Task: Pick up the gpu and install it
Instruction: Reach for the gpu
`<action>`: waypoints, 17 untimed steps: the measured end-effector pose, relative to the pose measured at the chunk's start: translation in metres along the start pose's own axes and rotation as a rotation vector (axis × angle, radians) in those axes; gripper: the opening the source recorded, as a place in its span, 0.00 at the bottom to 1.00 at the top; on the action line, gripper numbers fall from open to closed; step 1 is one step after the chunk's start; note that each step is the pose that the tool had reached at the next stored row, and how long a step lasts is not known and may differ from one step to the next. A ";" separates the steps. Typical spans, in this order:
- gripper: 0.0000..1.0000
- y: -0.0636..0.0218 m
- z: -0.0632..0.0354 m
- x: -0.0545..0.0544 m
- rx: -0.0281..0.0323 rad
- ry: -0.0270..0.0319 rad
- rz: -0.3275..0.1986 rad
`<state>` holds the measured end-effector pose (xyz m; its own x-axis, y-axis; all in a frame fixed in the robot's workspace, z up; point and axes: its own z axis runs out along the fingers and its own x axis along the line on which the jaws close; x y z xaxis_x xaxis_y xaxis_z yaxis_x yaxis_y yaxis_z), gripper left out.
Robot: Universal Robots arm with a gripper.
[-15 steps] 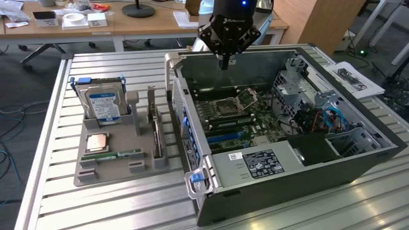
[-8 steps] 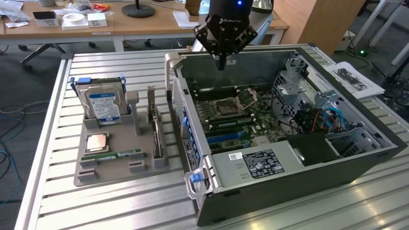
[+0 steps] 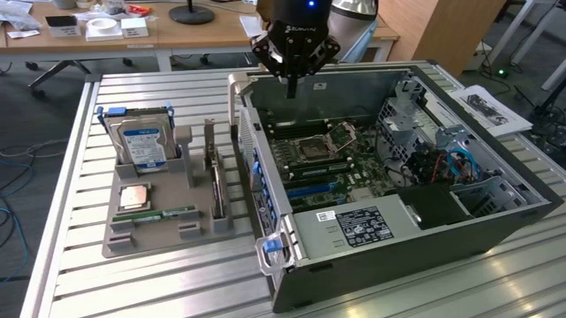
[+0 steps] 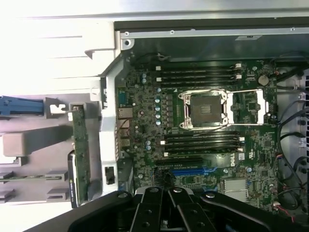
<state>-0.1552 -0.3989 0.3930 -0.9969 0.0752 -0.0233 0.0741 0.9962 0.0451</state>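
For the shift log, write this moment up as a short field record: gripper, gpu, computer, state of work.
gripper: black two-finger gripper, shut, holding nothing, hanging over the open computer
gpu: thin dark green-black expansion card, standing on edge in the grey holder tray, untouched
computer: black tower case lying on its side, side panel off, green motherboard exposed
slot: blue expansion slot on the motherboard, nothing in it
also on tray: silver hard drive with blue label
state of work: gpu not yet picked up
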 end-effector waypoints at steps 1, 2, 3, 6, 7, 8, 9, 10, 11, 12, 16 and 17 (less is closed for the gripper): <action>0.11 -0.0003 0.0000 0.003 0.0000 0.0000 0.000; 0.11 -0.0005 -0.0001 0.006 0.0000 0.0000 0.000; 0.11 -0.0007 -0.0001 0.009 0.0000 0.0000 0.000; 0.11 -0.0013 -0.0002 0.018 0.0000 0.0000 0.000; 0.11 -0.0015 -0.0003 0.020 0.0000 0.0000 0.000; 0.11 -0.0017 -0.0003 0.023 0.0000 -0.0001 0.000; 0.11 -0.0018 -0.0003 0.025 0.0000 0.0000 0.000; 0.11 -0.0020 -0.0004 0.027 0.0000 0.0000 0.000; 0.11 -0.0022 -0.0004 0.029 0.0000 0.0000 0.000; 0.11 -0.0023 -0.0005 0.032 0.0000 0.0000 0.000; 0.11 -0.0029 -0.0006 0.040 0.0000 0.0000 0.000; 0.11 -0.0031 -0.0007 0.041 0.0000 0.0000 0.000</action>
<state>-0.1968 -0.3988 0.3925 -0.9969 0.0753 -0.0233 0.0742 0.9962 0.0451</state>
